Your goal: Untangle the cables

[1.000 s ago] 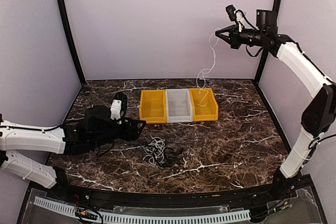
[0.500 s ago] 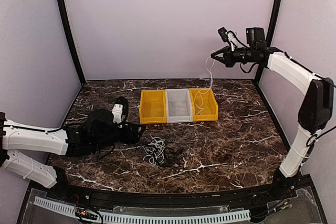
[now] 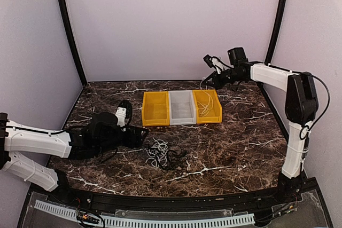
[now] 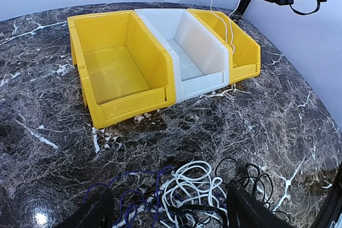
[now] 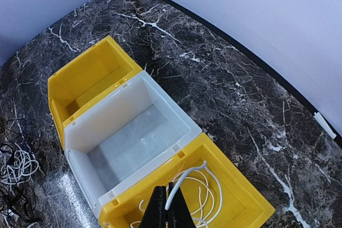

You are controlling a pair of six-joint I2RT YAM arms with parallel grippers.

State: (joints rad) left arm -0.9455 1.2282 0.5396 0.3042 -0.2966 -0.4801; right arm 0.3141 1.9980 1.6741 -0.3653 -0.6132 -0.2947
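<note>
Three lilac walls, marble table, cables

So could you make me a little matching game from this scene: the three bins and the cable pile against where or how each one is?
1. white bin
2. yellow bin at the left end
3. yellow bin at the right end
4. cable tangle

A. holds white cable loops
B. on the table, by the left gripper
C. empty, middle of the row
D. empty, yellow walls

Pairs: 1-C, 2-D, 3-A, 4-B
</note>
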